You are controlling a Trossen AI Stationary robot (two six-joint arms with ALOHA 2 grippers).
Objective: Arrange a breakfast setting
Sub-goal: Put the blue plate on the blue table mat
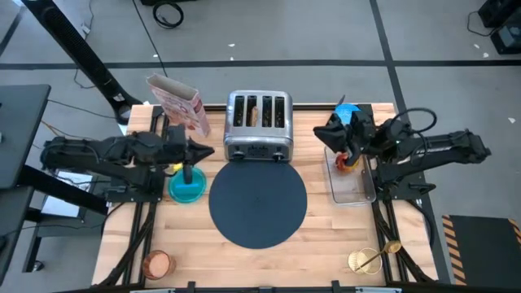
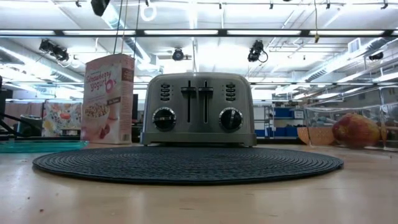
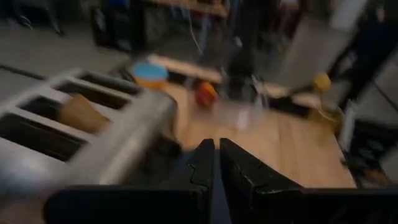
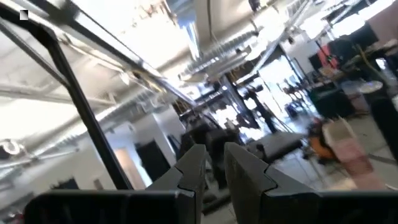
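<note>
Both pincers are nearly shut and empty: the left pincer (image 3: 216,163) above the counter's (image 1: 326,232) left edge, the right pincer (image 4: 214,163) above its right edge. The toast slice (image 3: 79,113) in the toaster (image 1: 258,124) looks light and crumbly; pinch its top edge.

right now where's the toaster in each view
high view: toaster at the back centre of the table, just behind the round mat.
low view: toaster dead centre, behind the mat.
left wrist view: toaster close by, slots showing.
right wrist view: not in it.
shared landmark: the mat.
</note>
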